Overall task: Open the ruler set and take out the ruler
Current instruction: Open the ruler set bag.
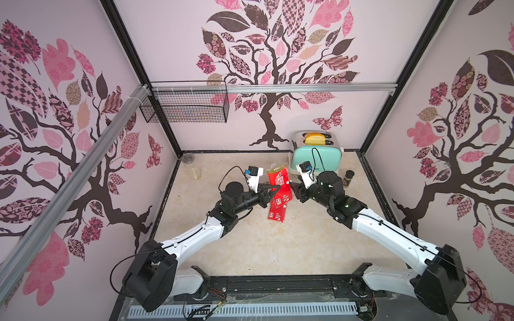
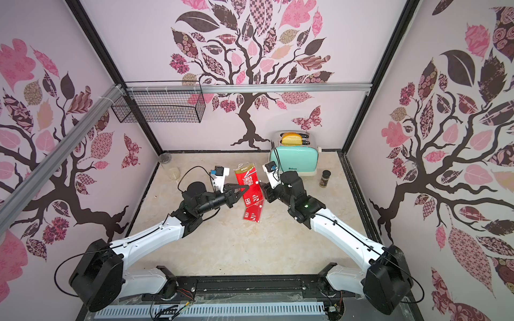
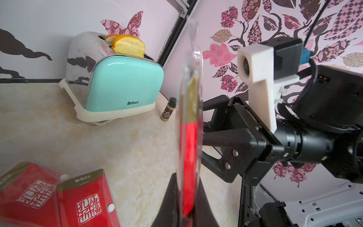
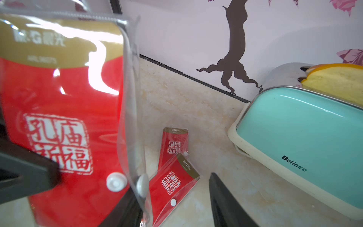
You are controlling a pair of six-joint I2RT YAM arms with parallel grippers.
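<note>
Beige marble worktop (image 1: pixel 250 250): left gripper (image 1: pixel 275 191) pinches red plastic ruler-set pouch (image 1: pixel 279 178) aloft; right gripper (image 1: pixel 295 190) gapes at its flap (image 4: pixel 133 110); ruler seemingly inside.

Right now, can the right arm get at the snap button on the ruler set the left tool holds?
Probably yes: the right tool, open, faces the held ruler set close to its snap button, with nothing between them.

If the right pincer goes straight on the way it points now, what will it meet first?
Probably the lifted pouch: its clear edge hangs just ahead of the open right pincer, though depth is unclear.
</note>
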